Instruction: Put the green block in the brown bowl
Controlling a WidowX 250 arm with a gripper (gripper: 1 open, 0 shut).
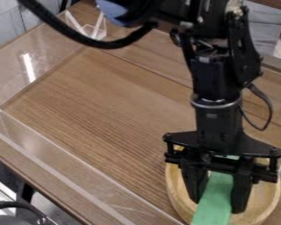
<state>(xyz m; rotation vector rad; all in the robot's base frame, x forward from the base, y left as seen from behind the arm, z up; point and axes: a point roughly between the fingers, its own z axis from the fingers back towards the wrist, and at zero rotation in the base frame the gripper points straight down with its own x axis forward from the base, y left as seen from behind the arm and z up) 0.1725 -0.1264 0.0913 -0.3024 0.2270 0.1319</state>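
While the claw (223, 183) grips the green block (216, 209) over the brown bowl (177, 195), the wood-grain desk (96, 105) gleams under a clear sheet.

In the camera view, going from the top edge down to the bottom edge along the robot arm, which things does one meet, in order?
Blue object → black robot arm → gripper, its fingers shut on the green block → brown bowl → lower end of the green block.
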